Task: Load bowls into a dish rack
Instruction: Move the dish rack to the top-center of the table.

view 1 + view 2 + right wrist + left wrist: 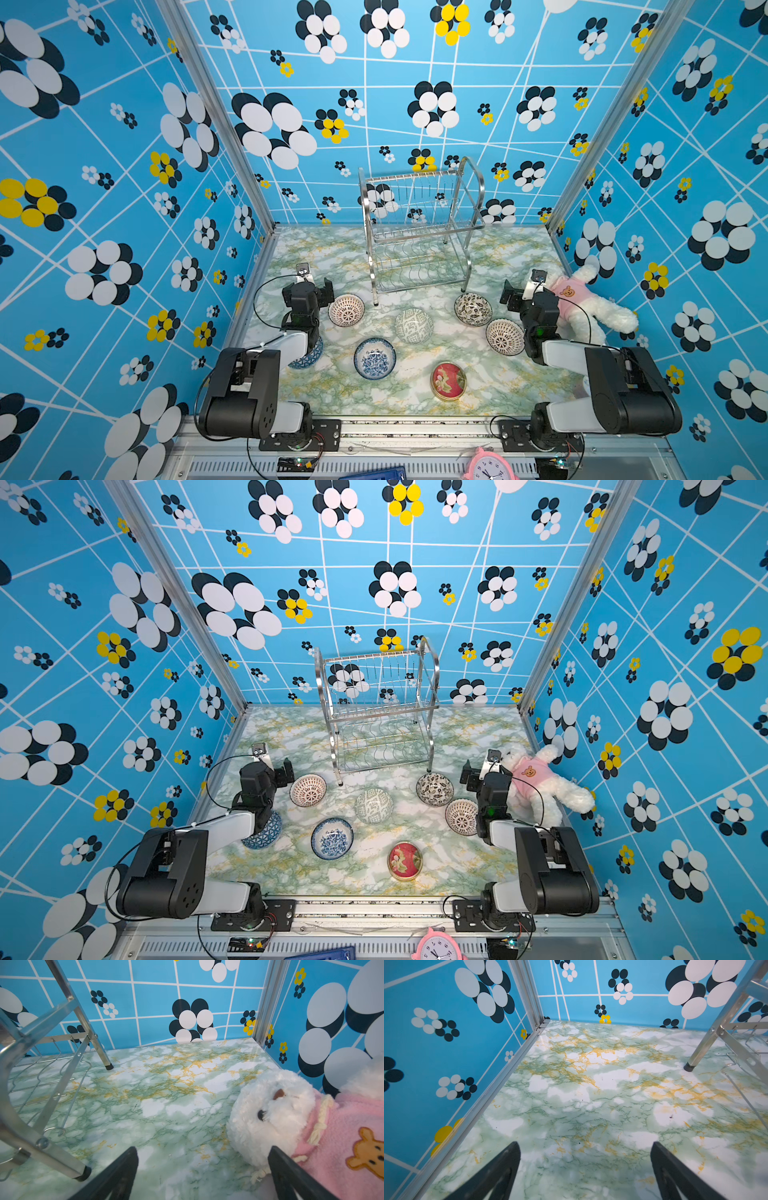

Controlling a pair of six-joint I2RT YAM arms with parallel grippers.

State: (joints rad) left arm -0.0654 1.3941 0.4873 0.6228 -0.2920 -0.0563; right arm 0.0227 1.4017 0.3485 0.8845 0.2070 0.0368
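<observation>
Both top views look down from high at the front and share the whole table (395,399) and dish rack (419,232). Each wrist view sits low and close to the table. The left one faces the far left corner, the right one the far right corner, and both catch the rack's legs.

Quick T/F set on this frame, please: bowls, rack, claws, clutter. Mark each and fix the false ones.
1. All six bowls sit on the marble-print table, and the dish rack holds none. True.
2. The left claw grips a bowl. False: it is open and empty over bare table.
3. A white plush toy lies beside the right claw. True.
4. The red tin sits in the rack's lower tier. False: it lies on the table near the front edge.
</observation>
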